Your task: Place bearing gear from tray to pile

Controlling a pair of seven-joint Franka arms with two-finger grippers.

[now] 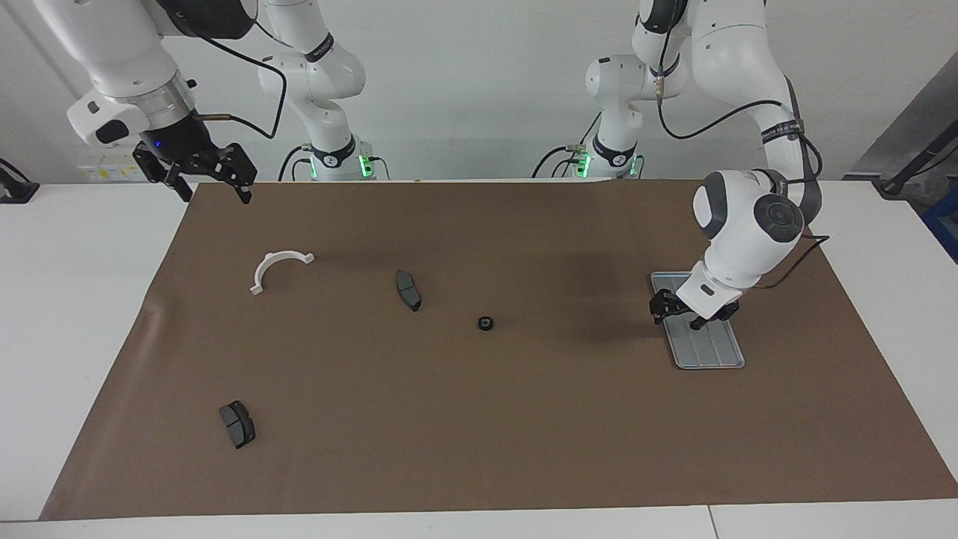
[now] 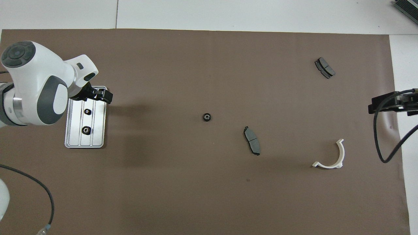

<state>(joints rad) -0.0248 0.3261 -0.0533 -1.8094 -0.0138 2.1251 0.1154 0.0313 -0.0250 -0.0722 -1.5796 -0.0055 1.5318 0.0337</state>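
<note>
The silver ridged tray lies on the brown mat toward the left arm's end of the table. Two small black bearing gears sit in it. A single black gear lies alone on the mat mid-table, where the pile is. My left gripper hangs open and empty just above the tray's end farther from the robots. My right gripper waits raised and open over the mat toward the right arm's end.
Two dark grey brake pads and a white half-ring bracket lie on the mat toward the right arm's end. The mat covers most of the white table.
</note>
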